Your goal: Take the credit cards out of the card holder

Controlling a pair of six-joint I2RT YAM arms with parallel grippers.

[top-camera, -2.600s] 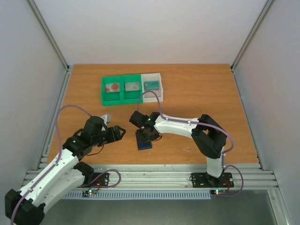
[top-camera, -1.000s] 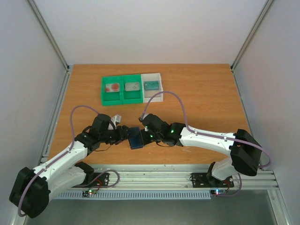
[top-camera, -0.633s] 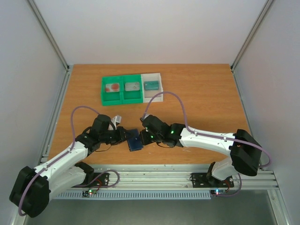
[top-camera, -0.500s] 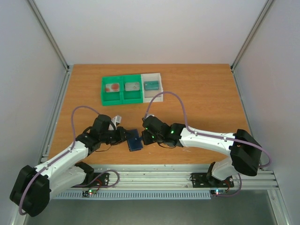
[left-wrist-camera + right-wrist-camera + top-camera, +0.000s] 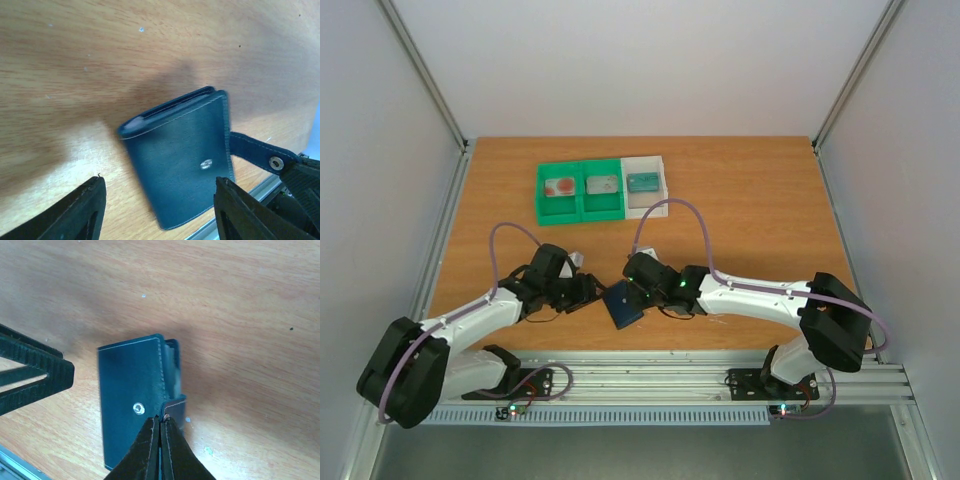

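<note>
From above, the card holder (image 5: 622, 305) is held above the desk (image 5: 750, 200) near its front edge, between the left gripper (image 5: 588, 292) and the right gripper (image 5: 631, 292); well behind, a credit card (image 5: 558, 186) with a red blotch sits in the left compartment of the green-and-white tray (image 5: 582, 195). In the left wrist view the left gripper's fingers (image 5: 82, 210) stand wide apart, the folded holder between them, neither touching it. In the right wrist view the right gripper is pinched tight on the holder's side tab (image 5: 175, 402)
</note>
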